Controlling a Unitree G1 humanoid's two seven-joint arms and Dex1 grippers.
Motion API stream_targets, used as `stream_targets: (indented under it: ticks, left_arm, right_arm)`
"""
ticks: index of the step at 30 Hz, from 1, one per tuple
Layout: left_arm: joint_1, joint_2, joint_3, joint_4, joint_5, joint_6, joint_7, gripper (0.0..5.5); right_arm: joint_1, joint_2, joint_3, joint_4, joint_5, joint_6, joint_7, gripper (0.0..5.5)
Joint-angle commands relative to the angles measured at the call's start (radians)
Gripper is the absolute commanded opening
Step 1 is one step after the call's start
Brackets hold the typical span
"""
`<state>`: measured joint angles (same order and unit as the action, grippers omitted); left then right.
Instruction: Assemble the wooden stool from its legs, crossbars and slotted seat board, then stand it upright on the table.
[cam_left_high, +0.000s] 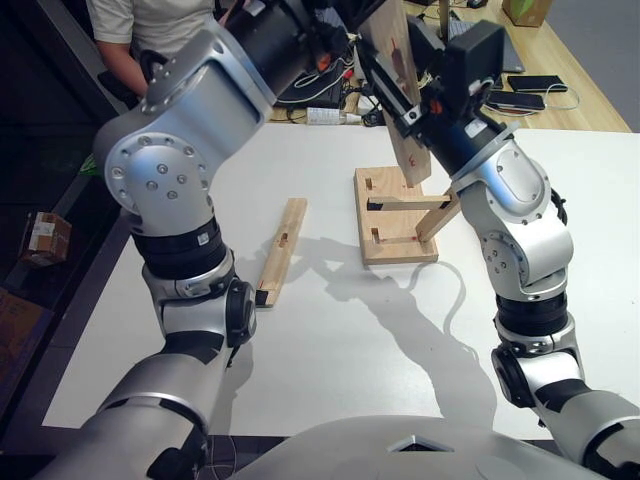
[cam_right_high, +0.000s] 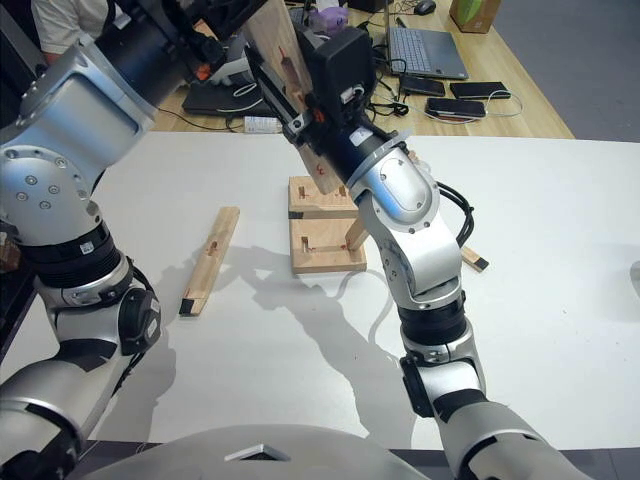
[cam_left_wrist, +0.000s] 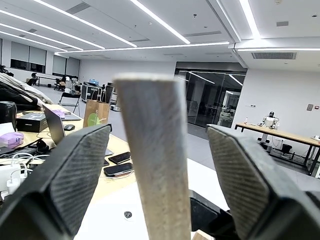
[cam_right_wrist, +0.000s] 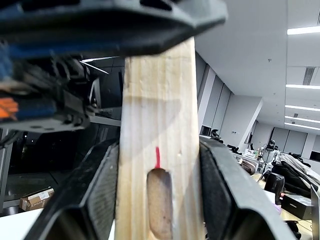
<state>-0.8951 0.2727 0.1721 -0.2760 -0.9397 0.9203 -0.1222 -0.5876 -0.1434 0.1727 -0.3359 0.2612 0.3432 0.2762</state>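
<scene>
Right wrist view: right gripper is clamped on the leg, pads flat against its two narrow sides, level with a slot. Left wrist view: left gripper is spread wide round the leg's upper end, with a gap on each side, so no contact.

The leg is in the air, tilted, over the far part of the table and above the seat board. The board lies flat with its slots up. Another leg stands up from it, with a crossbar jutting from that leg above the board, probably plugged in, but the joints are hard to make out. A third leg lies flat on the robot's left, well apart from the board. A dark-tipped stick lies just past the right arm.

Handling, as a judgement:
- **Material:** solid wood, stiff and fairly light, so it won't flex.
- **Grip risk:** the faces look smooth, so a two-finger pinch could let the leg pivot.
- **Where to hold:** the narrow sides near mid-length, clear of the slots and ends.
- **Joints:** they look snug. The leg should go in square, since a skewed push may jam or chip it.
- **Board:** it is loose on the table and may slide under a push.

For room to move, there is bare table toward the robot and to its right. The far edge is close behind the board, and the desk beyond it holds a laptop and phones. Keep the leg's upper end from swinging that way.
</scene>
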Motion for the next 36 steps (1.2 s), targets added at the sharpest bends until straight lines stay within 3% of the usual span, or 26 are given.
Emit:
stream_targets:
  ticks: [1, 17, 24, 27, 32, 36]
  left_arm:
    - [0.038, 0.006, -0.051, -0.022, 0.042, 0.001, -0.019, 3.42]
    - [0.071, -0.02, -0.014, 0.03, 0.158, -0.159, -0.044, 3.42]
    - [-0.063, -0.071, 0.197, 0.044, 0.078, -0.324, 0.094, 3.42]
    - [-0.068, -0.038, 0.229, 0.078, 0.123, -0.366, 0.142, 3.42]
    - [0.05, 0.027, 0.125, 0.08, 0.319, -0.387, 0.144, 3.42]
    - [0.204, 0.09, -0.057, 0.09, 0.558, -0.403, 0.119, 3.42]
  right_arm:
    - [0.023, 0.02, 0.014, 0.034, -0.032, -0.041, 0.007, 2.01]
    - [0.063, 0.076, 0.013, 0.106, -0.085, -0.132, 0.013, 2.01]
    - [-0.002, 0.189, -0.175, 0.083, 0.2, 0.004, -0.048, 2.01]
    - [-0.022, 0.191, -0.249, 0.058, 0.383, 0.107, -0.041, 2.01]
    - [-0.009, 0.129, -0.307, -0.015, 0.692, 0.296, 0.014, 2.01]
    - [0.059, 0.021, -0.297, -0.089, 0.836, 0.423, 0.093, 2.01]
